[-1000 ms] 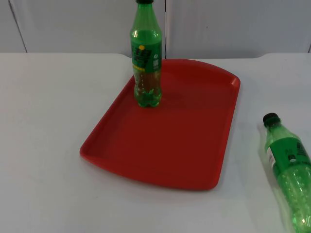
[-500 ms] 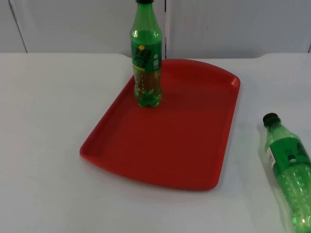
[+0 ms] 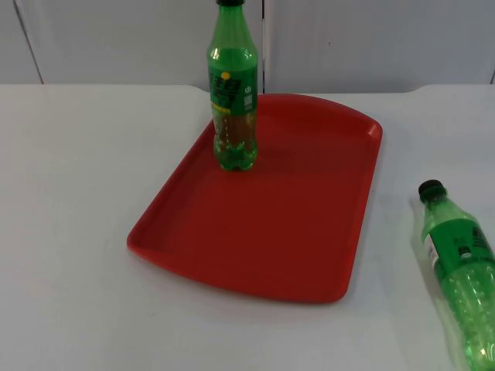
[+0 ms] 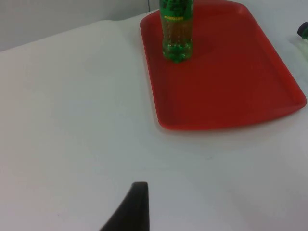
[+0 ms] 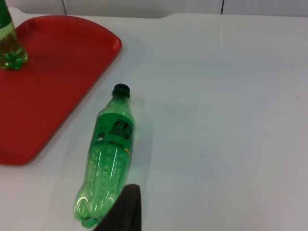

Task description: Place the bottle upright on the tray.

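White table [image 3: 69, 232] across the whole scene, ending at a grey wall [image 3: 387, 39] on the far side.

Red tray [image 3: 294, 232] flat on the table, about mid-scene, long side running near to far, slightly turned, low raised rim all round.

Two green plastic bottles.
- Standing bottle [image 3: 233, 100]: upright on the tray, at its far left part, just inside the left rim. Dark cap on top, green label with yellow marks round the middle, base flat on the red surface.
- Lying bottle [image 3: 460, 270]: on its side on the bare table, right of the tray, near it but apart from it. Dark cap [image 3: 431, 189] toward the far side, base toward the near edge of the table. Green label with dark print facing up. Not on the tray.

Left gripper [image 4: 134, 207]: black, hangs over bare table left of the tray and nearer than it, well apart from tray and both bottles. Holds nothing visible. Open.

Right gripper [image 5: 122, 209]: black, hangs high above the table, well clear of the lying bottle. Not touching it. Open.
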Controlling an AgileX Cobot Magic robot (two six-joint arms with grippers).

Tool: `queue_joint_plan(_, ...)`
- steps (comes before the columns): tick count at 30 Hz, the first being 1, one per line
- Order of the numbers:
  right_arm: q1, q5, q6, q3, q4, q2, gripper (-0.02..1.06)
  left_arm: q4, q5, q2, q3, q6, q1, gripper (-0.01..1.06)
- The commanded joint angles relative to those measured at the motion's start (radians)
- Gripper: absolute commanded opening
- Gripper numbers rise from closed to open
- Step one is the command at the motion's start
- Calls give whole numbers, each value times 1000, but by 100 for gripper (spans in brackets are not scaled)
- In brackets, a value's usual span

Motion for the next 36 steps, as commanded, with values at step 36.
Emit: queue_joint_plan(36,-4,-89,-2,-100,3,337,105,5,-1,-4,5,-6,5,105)
